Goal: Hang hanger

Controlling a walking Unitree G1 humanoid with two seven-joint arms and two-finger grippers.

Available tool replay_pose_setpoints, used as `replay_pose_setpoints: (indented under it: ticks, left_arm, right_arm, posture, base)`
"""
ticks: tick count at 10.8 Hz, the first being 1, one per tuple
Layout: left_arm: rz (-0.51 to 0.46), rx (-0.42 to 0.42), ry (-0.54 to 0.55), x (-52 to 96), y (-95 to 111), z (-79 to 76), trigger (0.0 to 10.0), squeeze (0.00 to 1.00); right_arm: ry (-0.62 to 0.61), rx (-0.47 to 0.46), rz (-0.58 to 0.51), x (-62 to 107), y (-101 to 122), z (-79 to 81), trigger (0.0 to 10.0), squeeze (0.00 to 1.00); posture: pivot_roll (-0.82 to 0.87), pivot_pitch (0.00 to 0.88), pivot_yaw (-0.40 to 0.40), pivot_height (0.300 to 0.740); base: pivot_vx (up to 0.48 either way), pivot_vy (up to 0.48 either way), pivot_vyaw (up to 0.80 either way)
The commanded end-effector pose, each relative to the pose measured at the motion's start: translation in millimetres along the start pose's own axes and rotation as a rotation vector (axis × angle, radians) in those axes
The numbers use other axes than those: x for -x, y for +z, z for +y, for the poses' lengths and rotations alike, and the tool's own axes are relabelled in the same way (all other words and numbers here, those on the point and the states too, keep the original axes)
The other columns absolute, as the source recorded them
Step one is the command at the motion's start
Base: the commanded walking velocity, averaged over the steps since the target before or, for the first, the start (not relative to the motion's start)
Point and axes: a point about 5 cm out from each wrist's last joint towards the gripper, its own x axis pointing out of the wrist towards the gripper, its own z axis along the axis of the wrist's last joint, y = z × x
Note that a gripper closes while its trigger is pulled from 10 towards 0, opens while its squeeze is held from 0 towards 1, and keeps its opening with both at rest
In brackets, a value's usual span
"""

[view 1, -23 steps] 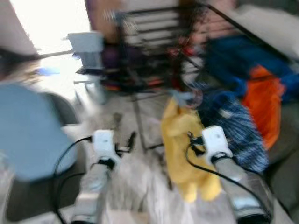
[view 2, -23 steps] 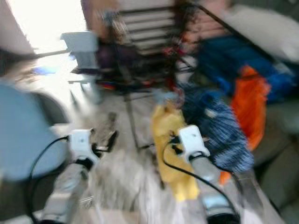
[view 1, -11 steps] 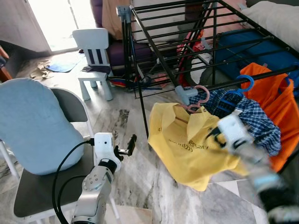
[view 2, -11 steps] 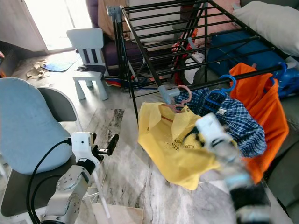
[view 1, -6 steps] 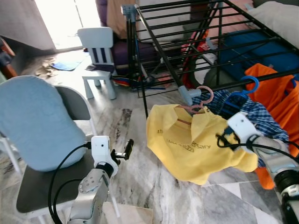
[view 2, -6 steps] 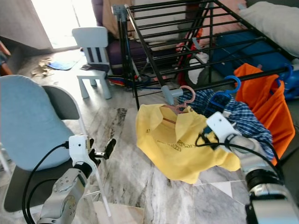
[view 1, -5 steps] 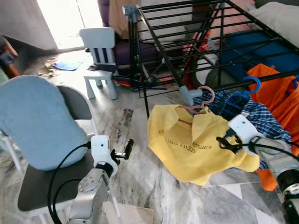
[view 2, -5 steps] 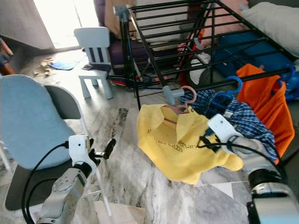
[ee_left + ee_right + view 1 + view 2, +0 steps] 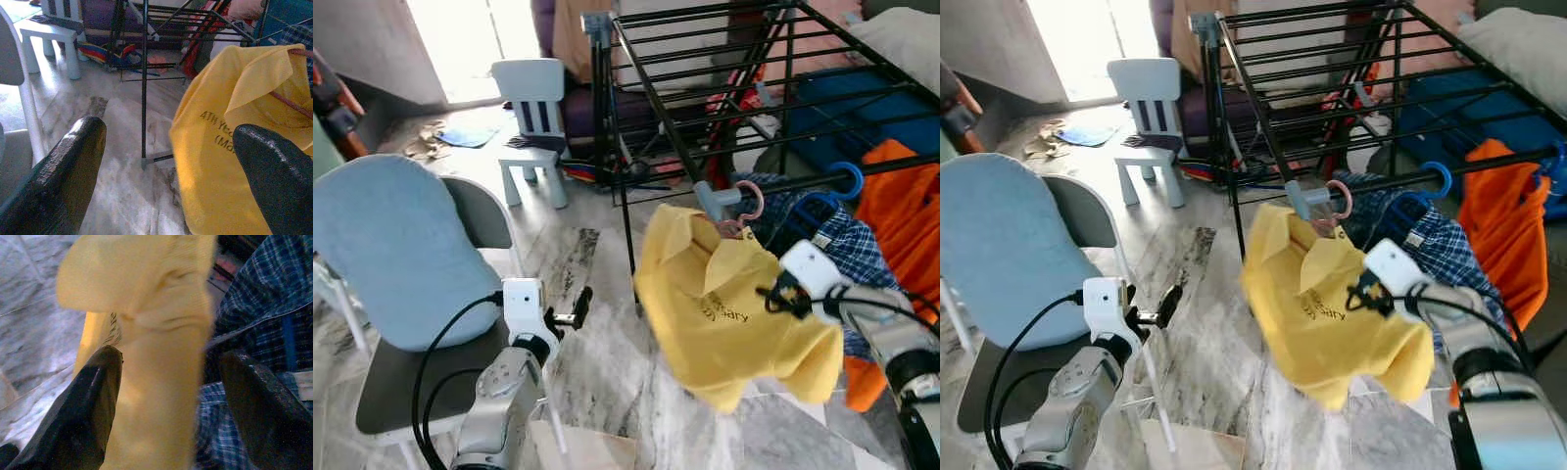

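The pink hanger [image 9: 742, 208] carrying the yellow shirt [image 9: 724, 313] hooks over the front rail of the drying rack [image 9: 705, 98], nearest the right gripper [image 9: 161, 382], whose open jaws straddle the shirt; the left gripper [image 9: 570, 311], also open, hangs well apart.

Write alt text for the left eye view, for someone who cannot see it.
A yellow shirt on a pink hanger hangs from the corner of a black drying rack, with the right gripper against the cloth. The left gripper hangs open beside a blue-cushioned chair; plaid and orange garments hang farther along the rack.
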Motion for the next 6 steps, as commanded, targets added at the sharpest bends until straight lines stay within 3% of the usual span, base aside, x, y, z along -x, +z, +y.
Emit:
replay_pose_setpoints:
  ticks: [1, 2, 3, 4, 6]
  left_arm:
    - [0.008, 0.000, 0.010, 0.4, -0.1, 3.7, 10.0, 0.00]
    - [0.012, 0.002, 0.003, -0.6, -1.1, 2.1, 10.0, 0.00]
    - [0.017, 0.002, -0.003, -1.7, -1.6, 0.9, 10.0, 0.00]
    - [0.019, 0.003, -0.005, -2.5, -1.9, 0.5, 10.0, 0.00]
    - [0.026, 0.009, -0.011, -3.5, -2.8, -0.7, 10.0, 0.00]
  right_arm:
    - [-0.028, 0.001, 0.006, -1.4, 3.4, -3.1, 10.0, 0.00]
    - [-0.077, -0.022, 0.019, -2.8, 1.4, -3.1, 10.0, 0.00]
    - [-0.108, -0.074, 0.023, -4.9, -0.6, -0.6, 5.9, 0.00]
    - [-0.124, -0.151, 0.028, -8.5, -3.2, 5.3, 0.0, 0.00]
    - [-0.115, -0.233, 0.035, -18.4, -4.4, 23.7, 0.0, 0.00]
  posture:
    - [-0.22, 0.000, 0.060, 0.740]
    - [-0.22, 0.000, 0.060, 0.740]
    - [-0.22, 0.000, 0.061, 0.740]
    - [-0.22, 0.000, 0.060, 0.740]
    - [-0.22, 0.000, 0.058, 0.740]
  base:
    - [0.000, 0.000, 0.00]
    - [0.000, 0.000, 0.00]
    - [0.000, 0.000, 0.00]
    - [0.000, 0.000, 0.00]
    - [0.000, 0.000, 0.00]
